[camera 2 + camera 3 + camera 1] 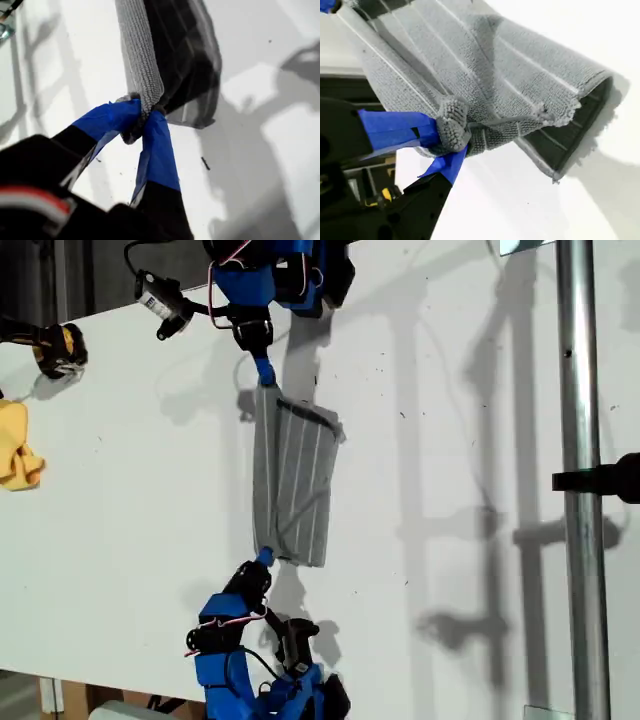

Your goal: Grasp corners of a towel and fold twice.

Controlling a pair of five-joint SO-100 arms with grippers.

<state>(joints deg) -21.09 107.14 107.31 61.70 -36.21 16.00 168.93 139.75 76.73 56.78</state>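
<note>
Two blue-taped grippers each have hold of the towel, one at either end of the same long edge. My first gripper is clamped tight on a corner, the grey cloth bunched into a small wad between the taped fingers. From there the edge runs away from it as a taut, rolled ridge. My second gripper is closed just as firmly on another corner, a knob of cloth squeezed between its fingers.

In the exterior view the towel lies near the middle of the white table. It is stretched between an arm at the top of that view and another arm at the bottom. I cannot tell from the wrist views which of these is the first and which the second. The held edge is the straight one on the exterior view's left. The rest of the cloth spreads toward that view's right, its thin white stripes running lengthwise.

The towel looks doubled over. In the second wrist view an upper layer arches above a lower one, with a dark hollow between them at the open end. The first wrist view shows the same shadowed underside beside the rolled edge.

A small yellow cloth sits at the exterior view's left edge, well apart from the towel. A metal pole runs down that view's right side.
</note>
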